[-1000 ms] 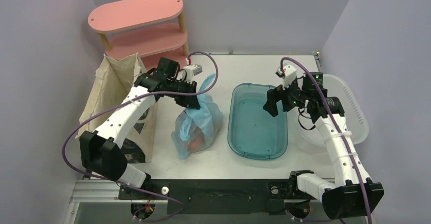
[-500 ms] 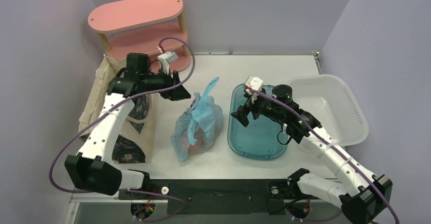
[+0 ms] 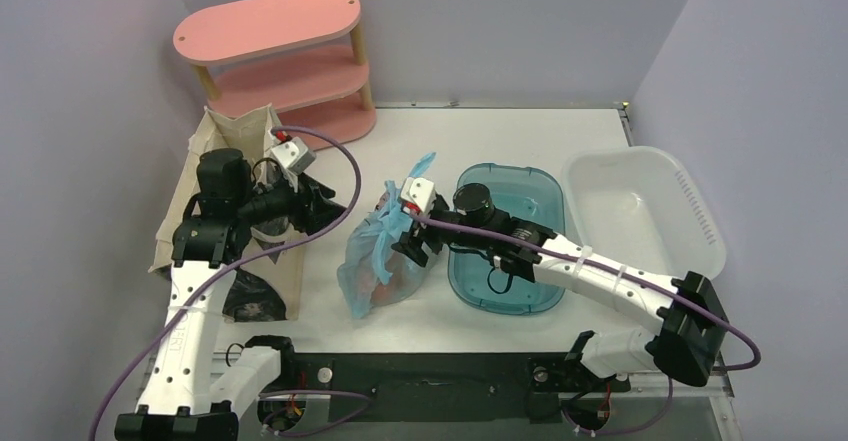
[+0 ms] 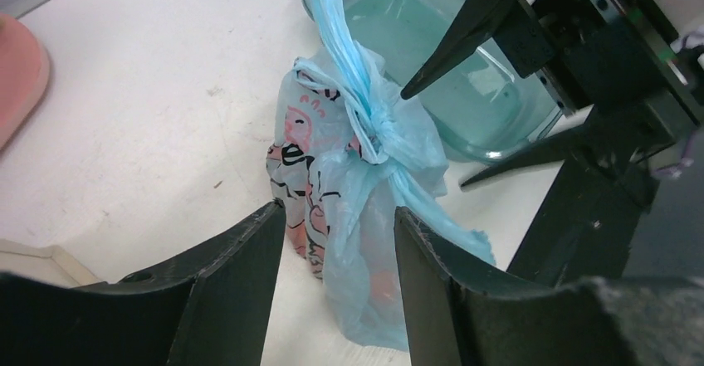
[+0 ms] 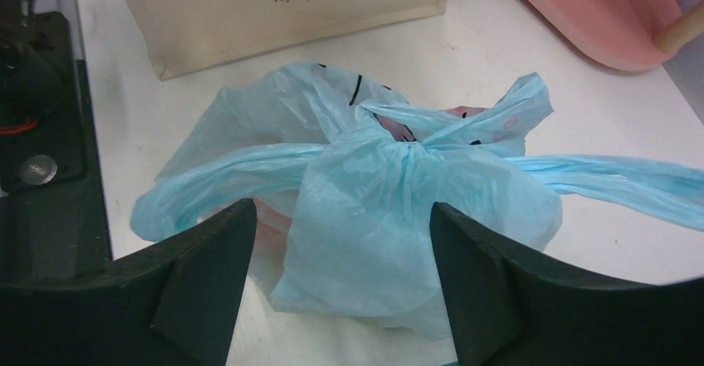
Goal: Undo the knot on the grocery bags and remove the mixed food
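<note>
well, the bag point(image 3: 385, 261) stands mid-table, just left of the teal tub point(image 3: 505, 301), with its knot point(image 5: 390, 146) tied tight on top and handle tails sticking out either side. the right gripper point(image 5: 339, 217) hangs wide open just over that knot. best to pinch one loose tail close to the knot, not the bunched middle, and draw it sideways. the right arm reaches low across the tub. the left gripper point(image 4: 338, 212), also spread, points at the bag from beside the tote point(image 3: 235, 131).
</note>
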Controlling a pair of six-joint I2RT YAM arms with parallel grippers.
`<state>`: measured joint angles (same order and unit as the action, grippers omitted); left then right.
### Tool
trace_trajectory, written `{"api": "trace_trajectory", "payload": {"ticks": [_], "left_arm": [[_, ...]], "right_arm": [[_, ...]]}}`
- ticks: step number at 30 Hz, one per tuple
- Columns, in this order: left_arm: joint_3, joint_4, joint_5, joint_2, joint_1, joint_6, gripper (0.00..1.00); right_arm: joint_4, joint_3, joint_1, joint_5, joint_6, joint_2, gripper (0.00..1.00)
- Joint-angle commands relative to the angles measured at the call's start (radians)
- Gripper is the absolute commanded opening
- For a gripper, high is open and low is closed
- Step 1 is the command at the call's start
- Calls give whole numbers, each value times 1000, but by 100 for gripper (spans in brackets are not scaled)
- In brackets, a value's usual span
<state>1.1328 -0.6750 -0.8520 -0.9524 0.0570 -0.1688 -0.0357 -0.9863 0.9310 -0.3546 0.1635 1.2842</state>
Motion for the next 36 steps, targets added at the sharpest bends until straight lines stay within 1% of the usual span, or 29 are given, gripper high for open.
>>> {"api": "trace_trajectory", "payload": {"ticks": [1,2,4,5,6,7,8,11,13,18,22,24,25,26,27,28,29,30,33,36], "left_arm": [[-32,-21,-60,56,2,-215,49],[-48,-26,-57,65,6,-274,49],[-71,-34,-41,89,26,-359,49],[-78,-35,-34,97,48,-384,49],[-89,-32,-15,98,62,-431,49],[-95,-28,-5,98,99,-468,49],[-106,-10,20,94,119,-482,49],[-130,42,76,78,232,-535,48],[-152,89,107,60,280,-568,48],[-199,221,137,-20,317,-617,49],[-192,214,137,-104,326,-662,54],[-200,203,149,-124,326,-692,55],[-211,200,159,-127,326,-696,53],[-215,195,162,-128,326,-704,44],[-218,170,167,-121,326,-709,28],[-218,155,169,-118,325,-720,17],[-219,126,177,-102,325,-724,2],[-220,114,181,-93,321,-725,0],[-251,89,191,-14,284,-714,0],[-300,74,192,48,229,-738,0]], "right_arm": [[63,-36,1,46,24,39,58],[63,-34,0,50,26,39,52],[59,-32,-2,40,26,33,27],[57,-32,-4,34,27,29,18],[56,-32,-4,22,25,22,3],[59,-28,-4,18,19,19,0],[69,-26,-3,12,15,8,0],[91,-5,-3,-3,13,-16,0],[100,11,-3,-10,25,-34,0],[109,58,-5,-15,72,-78,0],[122,83,-5,-10,82,-96,0],[123,93,-8,-4,87,-103,0],[122,97,-12,-1,89,-111,0],[120,106,-16,0,95,-116,0],[113,111,-24,1,97,-128,0],[108,120,-29,2,101,-135,0],[94,125,-43,4,103,-152,0],[77,135,-50,6,108,-159,0],[43,165,-98,6,119,-199,0],[-27,192,-149,4,130,-232,0]]}}
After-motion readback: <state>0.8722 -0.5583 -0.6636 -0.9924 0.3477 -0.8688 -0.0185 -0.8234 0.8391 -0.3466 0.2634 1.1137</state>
